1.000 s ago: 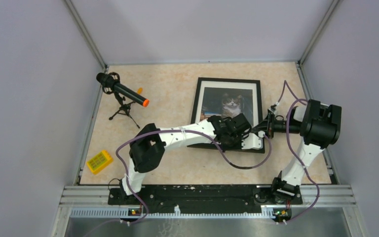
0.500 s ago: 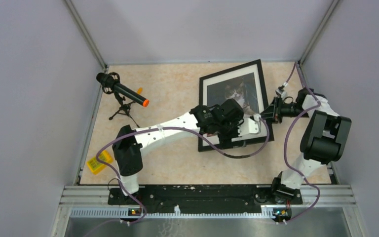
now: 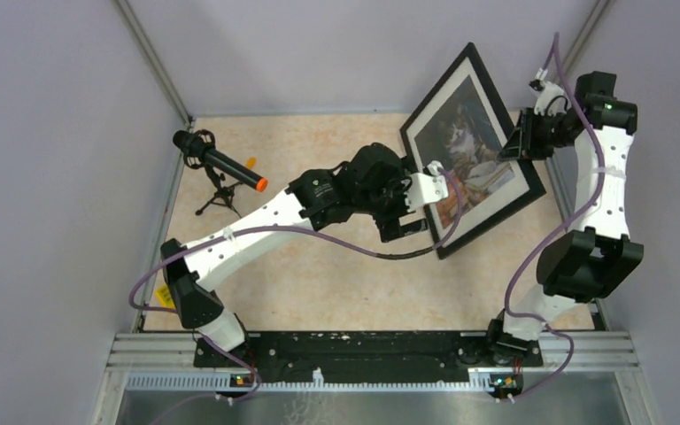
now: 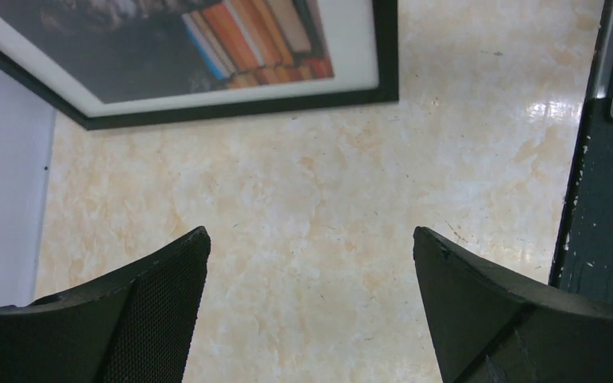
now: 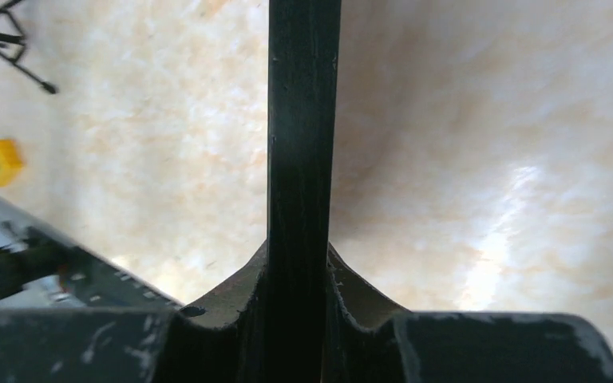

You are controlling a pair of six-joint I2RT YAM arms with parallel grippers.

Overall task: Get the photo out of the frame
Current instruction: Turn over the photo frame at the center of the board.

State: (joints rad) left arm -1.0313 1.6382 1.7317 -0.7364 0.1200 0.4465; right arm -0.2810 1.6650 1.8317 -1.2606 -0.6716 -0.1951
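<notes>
view from above a pale marbled table with two robot arms fixed at its near edge. nearest, low on the left, a small yellow block lies by the left arm's base.

toward the middle, the left gripper hangs released. its jaws are spread wide with only bare table between them, just beside the low edge of the frame but not touching it.

beyond it, on the right, the large black-bordered frame is raised off the table and tilted, its front turned up toward the overhead camera. whether its lowest corner touches the table cannot be told. the photo, a grey-and-white cat among stacked books with a white margin, sits inside the frame.

at the frame's far right edge, the right gripper is clenched on the thin black border, and it alone carries the frame.

far left, a black microphone with an orange tip stands on a small tripod.

as a judgement, the task is at an early stage. the frame is picked up, but nothing of the photo is out. the back of the frame is hidden, so whether it is opened cannot be told. freeing the backing and drawing the print out seem left to do.
</notes>
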